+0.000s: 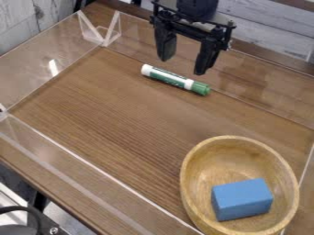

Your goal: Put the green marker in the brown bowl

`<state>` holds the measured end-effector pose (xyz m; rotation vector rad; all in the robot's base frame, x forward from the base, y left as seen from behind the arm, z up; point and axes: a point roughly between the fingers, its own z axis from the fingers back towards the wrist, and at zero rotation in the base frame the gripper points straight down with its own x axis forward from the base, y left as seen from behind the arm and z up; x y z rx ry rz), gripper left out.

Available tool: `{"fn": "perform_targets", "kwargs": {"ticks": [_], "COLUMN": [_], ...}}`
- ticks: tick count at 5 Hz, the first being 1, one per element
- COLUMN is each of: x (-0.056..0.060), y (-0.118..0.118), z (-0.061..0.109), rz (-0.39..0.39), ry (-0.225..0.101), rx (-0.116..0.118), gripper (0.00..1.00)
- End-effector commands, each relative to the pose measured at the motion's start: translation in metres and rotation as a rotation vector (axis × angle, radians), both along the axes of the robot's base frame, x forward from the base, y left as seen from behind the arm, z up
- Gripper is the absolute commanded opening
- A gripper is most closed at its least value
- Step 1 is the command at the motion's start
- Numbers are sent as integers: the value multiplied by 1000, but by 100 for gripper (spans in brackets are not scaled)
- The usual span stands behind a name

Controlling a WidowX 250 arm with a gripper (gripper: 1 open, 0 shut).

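Observation:
The green marker [174,80] lies flat on the wooden table, white barrel to the left and dark green cap to the lower right. My gripper [185,57] hangs just above and behind it, pointing down, its two black fingers spread wide apart with nothing between them. The brown bowl [196,165], wide and of light wood, sits at the lower right corner of the table, well away from the marker and the gripper.
A blue rectangular block [241,198] lies inside the bowl. Clear plastic walls [50,69] border the table on the left, back and front. A folded clear plastic piece [101,32] stands at the back left.

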<state>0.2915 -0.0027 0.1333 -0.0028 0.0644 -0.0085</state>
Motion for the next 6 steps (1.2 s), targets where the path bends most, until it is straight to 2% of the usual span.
{"fn": "perform_targets", "kwargs": {"ticks": [1, 2, 4, 6], "x": [1, 5, 14, 18], "y": [1, 3, 7, 14], "z": [-9, -25, -42, -54], "rz": [-83, -190, -319, -368], "ry": [9, -7, -41, -49], "rx": [0, 0, 9, 17], "gripper": [100, 100, 100, 100]}}
